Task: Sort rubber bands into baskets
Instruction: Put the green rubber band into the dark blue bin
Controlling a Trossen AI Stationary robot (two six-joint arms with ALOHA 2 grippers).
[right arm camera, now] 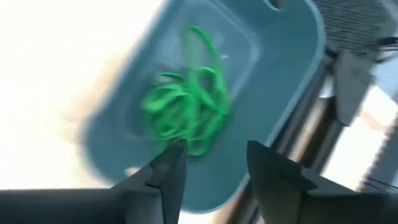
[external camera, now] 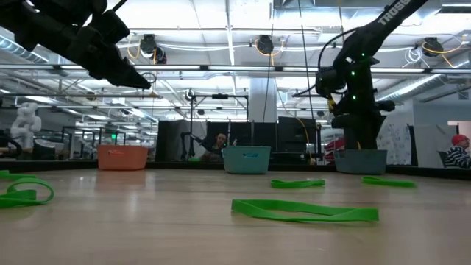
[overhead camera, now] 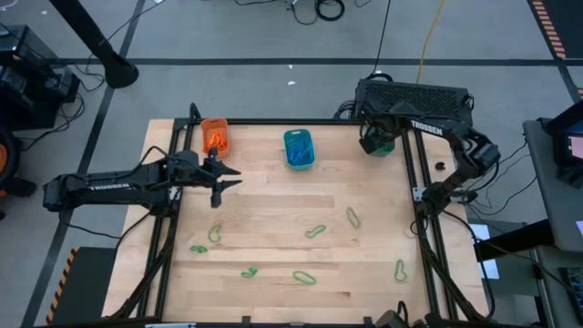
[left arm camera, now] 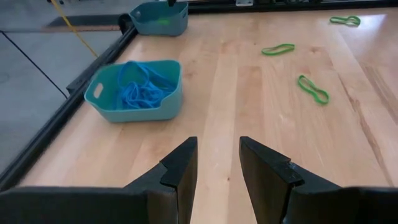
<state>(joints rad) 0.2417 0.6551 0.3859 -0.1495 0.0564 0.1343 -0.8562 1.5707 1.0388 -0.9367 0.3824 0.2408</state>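
Observation:
Several green rubber bands (overhead camera: pixel 315 231) lie flat on the wooden table (overhead camera: pixel 273 196). One shows close in the low view (external camera: pixel 303 211). An orange basket (overhead camera: pixel 215 135) holds orange bands. A teal basket (overhead camera: pixel 299 148) holds blue bands (left arm camera: pixel 138 90). A second teal basket (right arm camera: pixel 292 74) at the far right holds green bands (right arm camera: pixel 186 106). My left gripper (overhead camera: pixel 230 178) is open and empty, just near of the orange basket and above the table. My right gripper (overhead camera: pixel 376 143) is open and empty, right above the green-band basket.
A black frame rail (overhead camera: pixel 414 196) runs along the table's edges. A big black box (overhead camera: pixel 414 98) with cables sits behind the far right corner. The bare wood between the baskets and the loose bands is free.

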